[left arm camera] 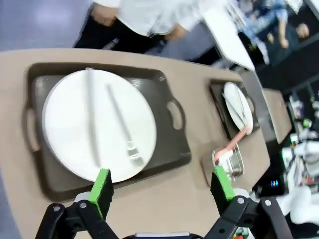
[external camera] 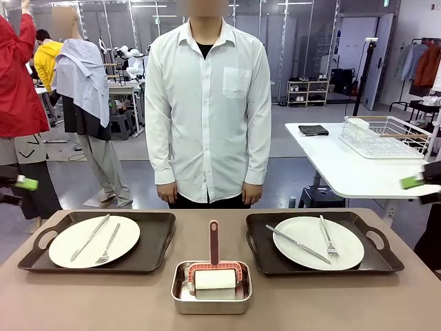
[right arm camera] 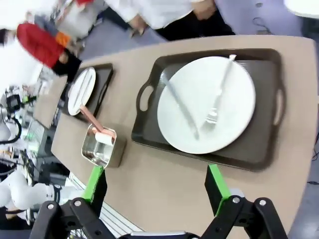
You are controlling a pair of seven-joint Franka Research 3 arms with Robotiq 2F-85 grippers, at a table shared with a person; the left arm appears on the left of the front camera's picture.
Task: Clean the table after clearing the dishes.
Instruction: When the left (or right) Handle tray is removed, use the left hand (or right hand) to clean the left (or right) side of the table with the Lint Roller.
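dishes (external camera: pixel 63 241) | trays (external camera: pixel 155 234) lengthwise along table (external camera: pixel 344 303); cutlery (external camera: pixel 298 245) diagonal

Field notes, from the robot's side of the table (external camera: pixel 344 303).
- Two trays sit side by side on the table, well apart: left tray (external camera: pixel 157 233) toward the robot's left, right tray (external camera: pixel 260 243) toward its right.
- Left plate (external camera: pixel 72 247) lies on the left tray, carrying a knife (external camera: pixel 91 236) with a fork (external camera: pixel 108 244) just to its right.
- Right plate (external camera: pixel 348 243) lies on the right tray, carrying a second knife (external camera: pixel 298 245) on the left and a second fork (external camera: pixel 326 238) on the right.
- Steel pan (external camera: pixel 211 305) stands between the trays, nearer the robot's edge.
- A roller (external camera: pixel 214 278) lies in the pan, its handle (external camera: pixel 213 241) standing upright.
- Person (external camera: pixel 207 103) stands behind the far edge, centred.
- Side table (external camera: pixel 344 172) stands behind, to the right, bearing a wire rack (external camera: pixel 386 138) with a folded cloth (external camera: pixel 313 129) to its left.
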